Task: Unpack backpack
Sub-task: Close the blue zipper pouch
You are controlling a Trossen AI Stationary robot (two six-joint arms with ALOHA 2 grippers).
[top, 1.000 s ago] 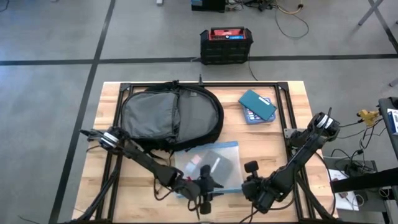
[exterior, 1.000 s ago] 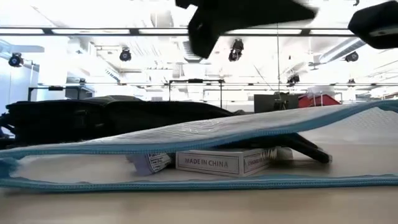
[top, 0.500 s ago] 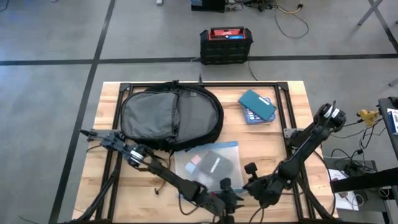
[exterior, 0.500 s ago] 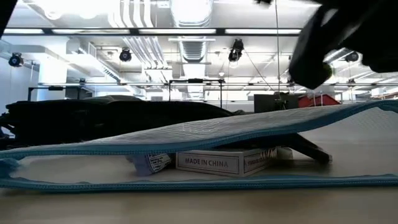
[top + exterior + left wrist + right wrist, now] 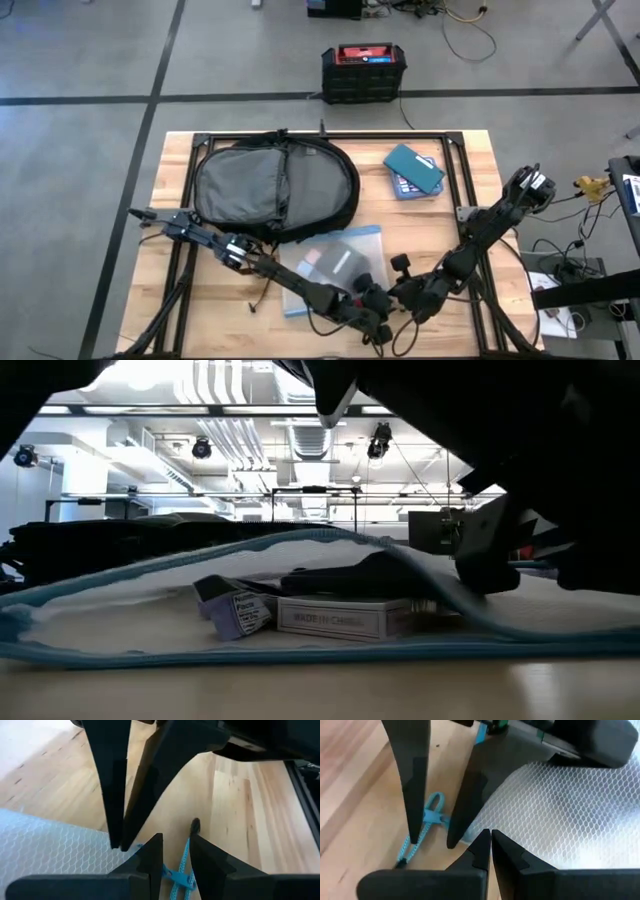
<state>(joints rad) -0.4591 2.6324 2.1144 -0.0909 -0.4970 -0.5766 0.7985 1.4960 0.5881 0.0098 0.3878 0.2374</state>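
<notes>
Jaws, left: a little apart on the left gripper, one finger on each side of the blue zip cord; no squeeze on it yet.
Jaws, right: shut tight on the right gripper, tips down at the pouch corner; cannot tell if any mesh is pinched.
Where both work: at 5 o'clock of the pouch, nose to nose, near the table edge at 6 o'clock.
Backpack: flat at 11 o'clock on the table, grey side up, just beside the pouch at its 11 o'clock, no gripper near it.
Pouch: see-through mesh with a blue rim, out on the table, a small white box and other bits inside.
Step now: looks like opening the pouch by its zip, one gripper to hold the corner, one to pull the cord.
Next move, a guess: close the left fingers on the cord, then pull along the blue rim toward 9 o'clock.
Needs: a firm hold at the corner, so the pouch stays put.
Watch out: thin cord, easy to slip out.
</notes>
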